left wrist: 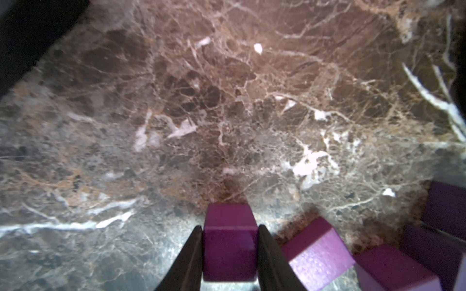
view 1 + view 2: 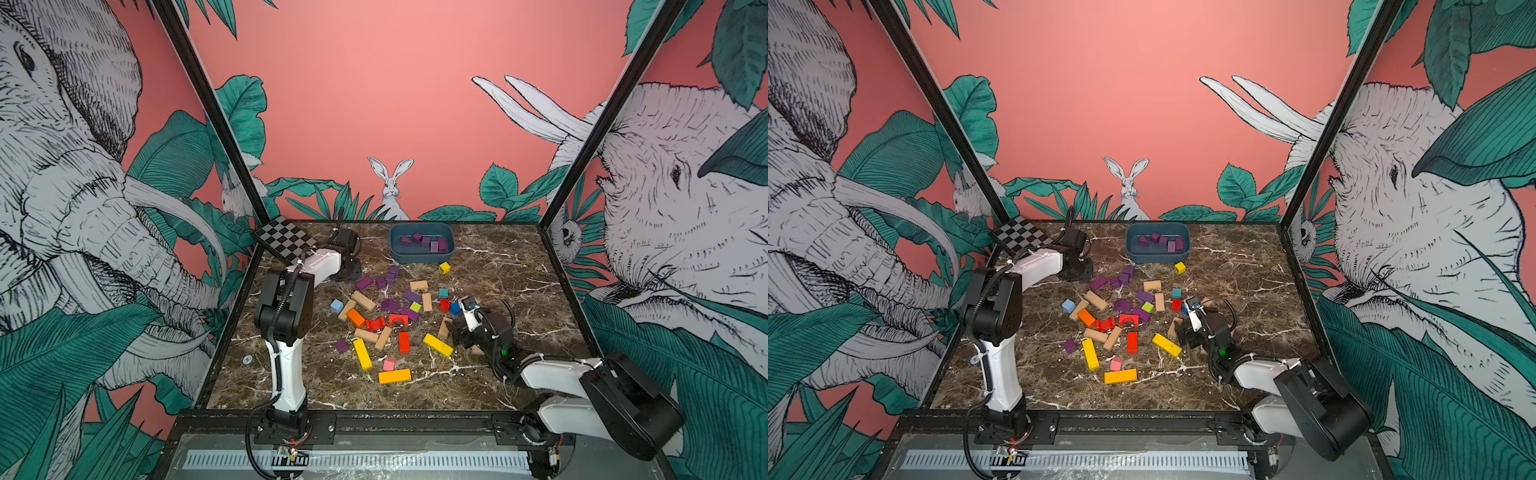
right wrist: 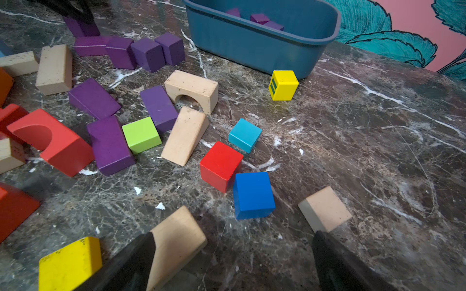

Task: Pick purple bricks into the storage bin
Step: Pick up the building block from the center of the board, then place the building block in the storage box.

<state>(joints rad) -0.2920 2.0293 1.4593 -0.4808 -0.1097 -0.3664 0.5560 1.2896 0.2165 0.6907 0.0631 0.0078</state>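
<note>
Left wrist view: one purple cube (image 1: 230,241), clenched on two opposite faces between the dark fingers (image 1: 191,254) of the left claw (image 1: 230,226). It sits low at the brown marbled bench (image 1: 227,100); whether it rests on it or is just clear cannot be told. More purple bricks (image 1: 315,254) lie just beside it. In both top views, loose purple bricks are scattered mid-bench among other coloured blocks (image 2: 399,376), with a lone purple cube (image 2: 341,346) nearer the front. The storage bin (image 2: 419,257) (image 2: 1156,257), dark blue, stands at the far middle of the bench and holds about five purple bricks. A yellow cube (image 3: 283,85) sits just beside its corner. Right wrist view: the right claw (image 3: 233,234) is released, fingers wide apart and gripping nothing, low over the bench, with a tan block (image 3: 176,241) just beside one finger.
</note>
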